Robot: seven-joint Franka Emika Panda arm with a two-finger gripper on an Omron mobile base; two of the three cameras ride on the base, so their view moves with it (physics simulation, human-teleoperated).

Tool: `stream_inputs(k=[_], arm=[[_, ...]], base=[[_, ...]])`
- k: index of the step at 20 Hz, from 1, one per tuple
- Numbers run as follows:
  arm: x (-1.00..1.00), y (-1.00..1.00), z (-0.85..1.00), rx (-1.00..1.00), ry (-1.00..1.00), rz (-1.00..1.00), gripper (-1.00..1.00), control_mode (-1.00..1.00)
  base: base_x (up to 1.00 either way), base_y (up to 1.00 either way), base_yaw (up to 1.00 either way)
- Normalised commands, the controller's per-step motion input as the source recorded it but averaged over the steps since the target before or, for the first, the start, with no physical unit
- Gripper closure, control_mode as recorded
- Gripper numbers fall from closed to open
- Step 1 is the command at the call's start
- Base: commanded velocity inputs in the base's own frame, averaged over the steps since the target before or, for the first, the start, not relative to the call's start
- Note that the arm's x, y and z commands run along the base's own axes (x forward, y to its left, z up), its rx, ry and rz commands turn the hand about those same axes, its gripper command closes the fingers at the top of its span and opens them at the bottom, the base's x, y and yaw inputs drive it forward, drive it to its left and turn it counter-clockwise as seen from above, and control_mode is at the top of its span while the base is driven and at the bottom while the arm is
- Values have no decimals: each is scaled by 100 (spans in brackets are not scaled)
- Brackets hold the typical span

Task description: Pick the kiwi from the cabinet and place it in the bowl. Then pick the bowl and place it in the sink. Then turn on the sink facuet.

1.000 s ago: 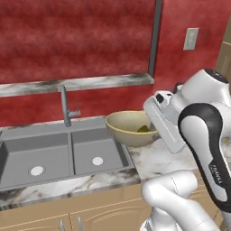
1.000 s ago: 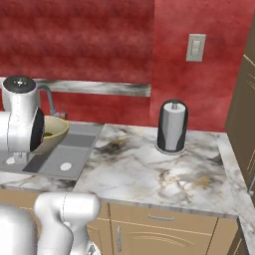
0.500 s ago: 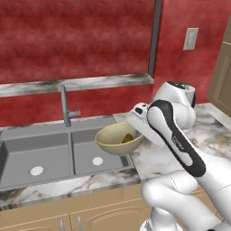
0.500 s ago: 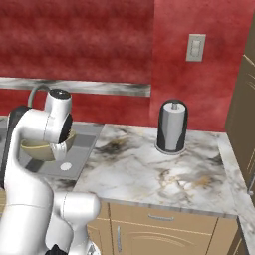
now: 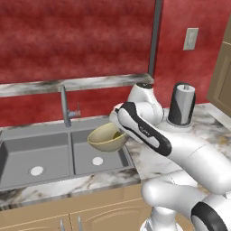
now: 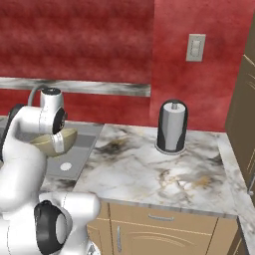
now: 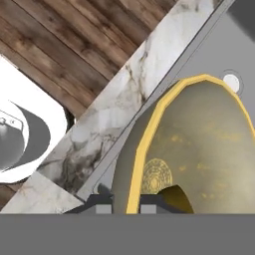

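I hold the bowl point(image 5: 107, 137) by its rim, my claw point(image 7: 126, 203) clenched on the yellow edge: at the bottom of the hand view one finger tip sits outside the wall and one inside, with the rim running up between them. That edge grip is why the bowl hangs tilted rather than level. In the left base view it hangs at the frame's centre, over the right basin of the sink point(image 5: 49, 153), clear of the basin floor, with the round drain just below and left of it. The kiwi point(image 7: 175, 198) rides inside, a dark olive lump low in the hand view near my inner finger; I judge it rolls if I tip further.

The sink facuet point(image 5: 66, 106) stands upper left of the bowl in the left base view, well apart, so it does not block a descent. The marbled counter point(image 6: 159, 172) runs along the basin's right edge, close beneath my forearm. A dark paper towel holder point(image 6: 172, 125) stands right of centre in the right base view, well clear. A wall outlet point(image 6: 195, 48) sits in that frame's upper right. Nothing lies between bowl and basin; I judge the way down open.
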Motion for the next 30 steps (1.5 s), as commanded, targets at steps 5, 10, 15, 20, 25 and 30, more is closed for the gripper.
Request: stream_inputs(k=[5, 10, 15, 20, 25, 30], arm=[[27, 31, -29, 0, 14, -28, 100, -100], [8, 17, -34, 0, 14, -29, 100, -100], [8, 20, -25, 0, 2, -24, 100, -100], [16, 42, -17, -5, -1, -17, 100, -100], [24, 32, -22, -7, -5, -8, 100, -100], [4, 1, -43, -5, -13, -1, 100, -100]], base=[[0, 0, 0], [0, 0, 0], [0, 0, 0], [0, 0, 0], [0, 0, 0], [0, 0, 0]])
